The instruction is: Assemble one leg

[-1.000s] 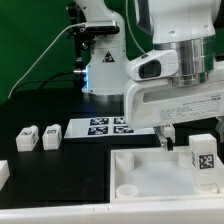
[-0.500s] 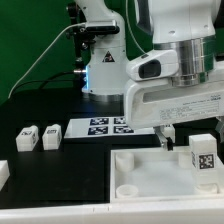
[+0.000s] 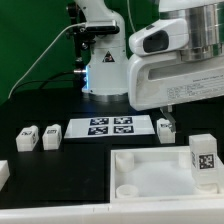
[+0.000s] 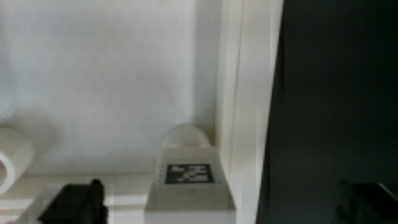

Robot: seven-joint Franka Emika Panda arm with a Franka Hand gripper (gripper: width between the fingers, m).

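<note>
A white leg (image 3: 203, 160) with a black-and-white tag stands upright in the near right corner of the white square panel (image 3: 150, 176). My gripper (image 3: 200, 106) hangs above it, open and empty, clear of its top. In the wrist view the leg (image 4: 192, 175) sits between my two dark fingers (image 4: 75, 201), touching neither. Another leg (image 3: 166, 127) lies just behind the panel. Two more legs (image 3: 27, 137) (image 3: 51, 136) lie at the exterior view's left.
The marker board (image 3: 110, 127) lies flat behind the panel. The robot base (image 3: 100, 60) stands at the back with cables. A white part (image 3: 3, 172) shows at the left edge. A round socket (image 4: 9, 160) is in the panel floor beside the leg.
My gripper has risen straight up off the upright leg, which stays standing in the panel. The leg behind the panel still shows.
</note>
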